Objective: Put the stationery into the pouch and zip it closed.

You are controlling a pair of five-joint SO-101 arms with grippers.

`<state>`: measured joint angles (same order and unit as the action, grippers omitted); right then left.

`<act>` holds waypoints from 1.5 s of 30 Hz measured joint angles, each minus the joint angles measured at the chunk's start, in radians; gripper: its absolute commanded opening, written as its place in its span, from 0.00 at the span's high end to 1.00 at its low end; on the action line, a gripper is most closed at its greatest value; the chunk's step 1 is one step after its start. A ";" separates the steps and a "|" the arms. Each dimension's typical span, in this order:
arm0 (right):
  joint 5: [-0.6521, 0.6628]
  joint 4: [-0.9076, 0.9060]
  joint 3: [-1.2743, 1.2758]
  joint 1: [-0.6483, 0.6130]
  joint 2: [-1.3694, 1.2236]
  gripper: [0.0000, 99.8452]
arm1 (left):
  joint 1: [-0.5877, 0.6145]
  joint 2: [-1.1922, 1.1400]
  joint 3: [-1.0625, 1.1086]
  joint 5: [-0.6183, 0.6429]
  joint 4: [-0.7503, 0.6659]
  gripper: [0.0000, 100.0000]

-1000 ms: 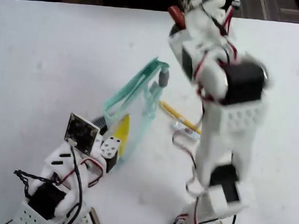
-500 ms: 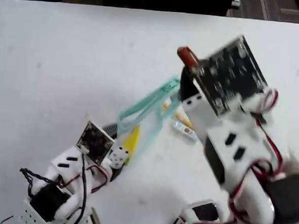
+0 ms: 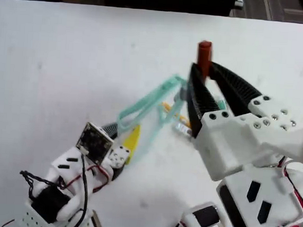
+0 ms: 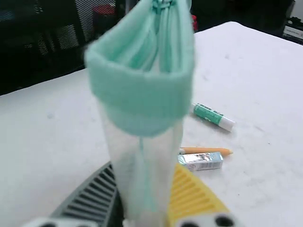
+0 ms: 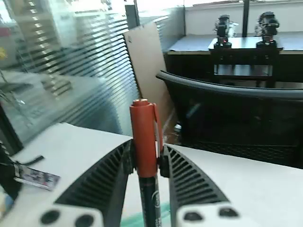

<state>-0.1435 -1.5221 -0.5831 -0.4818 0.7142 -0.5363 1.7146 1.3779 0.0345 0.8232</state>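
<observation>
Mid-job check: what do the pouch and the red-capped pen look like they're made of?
Pouch: the mint band at its mouth looks like soft, matte fabric, since it folds and sags. The pale body below seems translucent, probably thin plastic film or fine mesh; I can't tell which.
Pen: likely hard plastic. The red cap with its moulded clip is smooth with a slight sheen, and the barrel below it is dark.

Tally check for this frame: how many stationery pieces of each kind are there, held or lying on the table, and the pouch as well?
Red-capped pen: 1
Green and white stick: 1
Orange pencil: 1
Small wrapped block: 1
Pouch: 1
Total: 5 things, 4 of them stationery
</observation>
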 measured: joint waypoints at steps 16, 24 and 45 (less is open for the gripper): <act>-0.005 0.288 0.126 -0.091 -0.175 0.98 | 0.044 0.015 0.035 0.031 0.008 0.80; -0.002 0.313 0.285 -0.170 -0.183 0.98 | 0.044 0.015 0.035 0.031 0.008 0.80; 0.109 0.351 0.483 -0.232 -0.011 0.98 | 0.110 0.011 0.035 0.035 0.009 0.80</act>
<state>-0.0345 -1.1707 -0.0997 -0.7135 0.7035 -0.4258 1.7254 1.4131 0.0698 0.8324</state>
